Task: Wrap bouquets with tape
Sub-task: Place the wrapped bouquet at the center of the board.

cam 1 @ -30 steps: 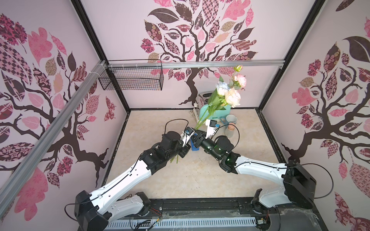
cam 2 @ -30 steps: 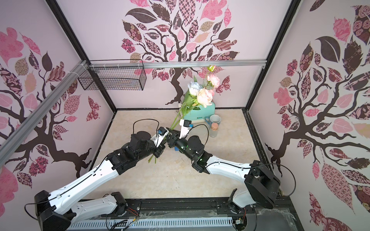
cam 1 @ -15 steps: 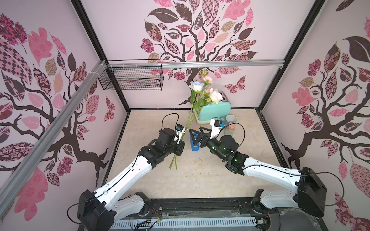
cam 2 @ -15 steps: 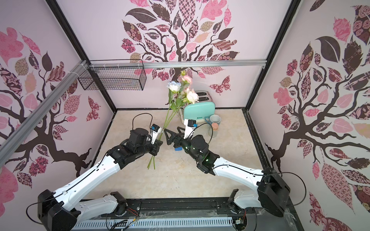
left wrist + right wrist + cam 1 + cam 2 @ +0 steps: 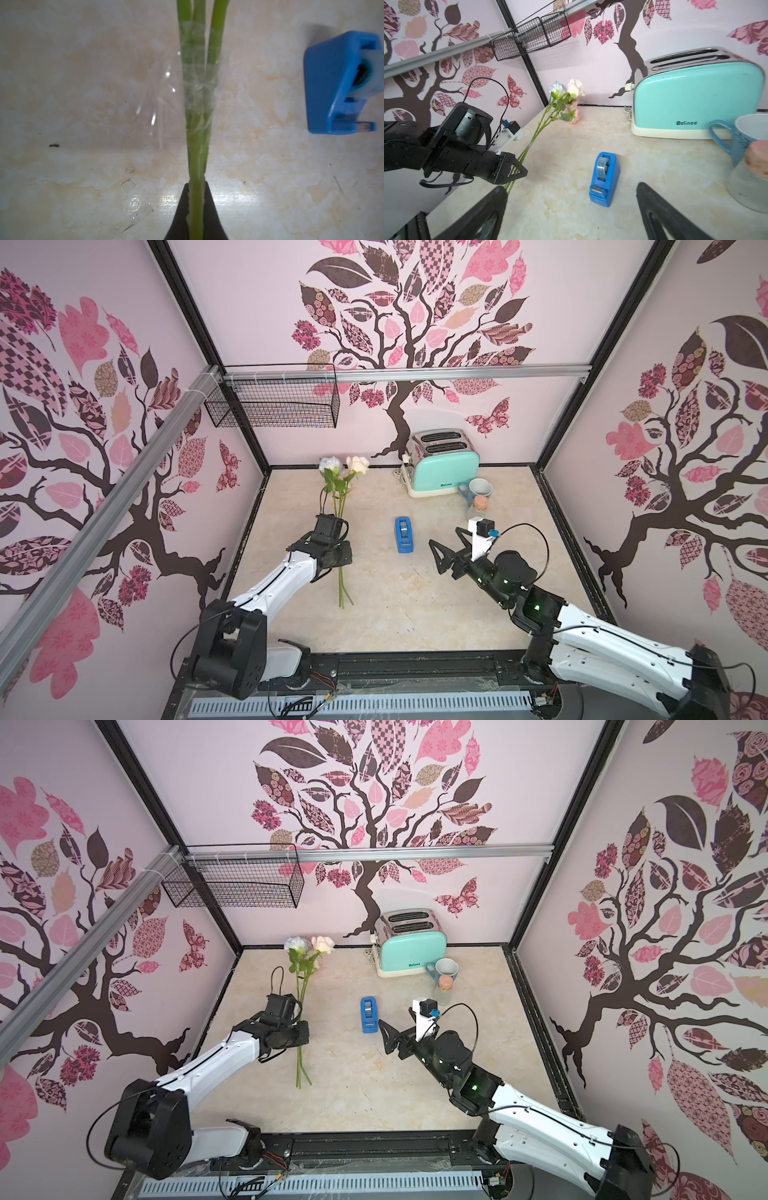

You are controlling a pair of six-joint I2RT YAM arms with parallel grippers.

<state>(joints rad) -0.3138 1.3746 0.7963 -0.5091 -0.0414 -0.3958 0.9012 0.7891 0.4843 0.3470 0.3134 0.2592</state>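
The arms had just parted. A second earlier they were huddled mid-worktop around the upright bouquet [image 5: 341,506]. Now the right fingers [image 5: 437,558] had drawn back to the near right, spread wide and empty. The left fingers [image 5: 214,218] stayed clenched on the stems, holding the bouquet low over the left of the worktop [image 5: 415,614], blooms pointing far. A clear band of tape [image 5: 198,89] circled the stems just past that grip. The tape dispenser [image 5: 404,534] stood between the arms. I judged this wrap finished, with only the setting down left.
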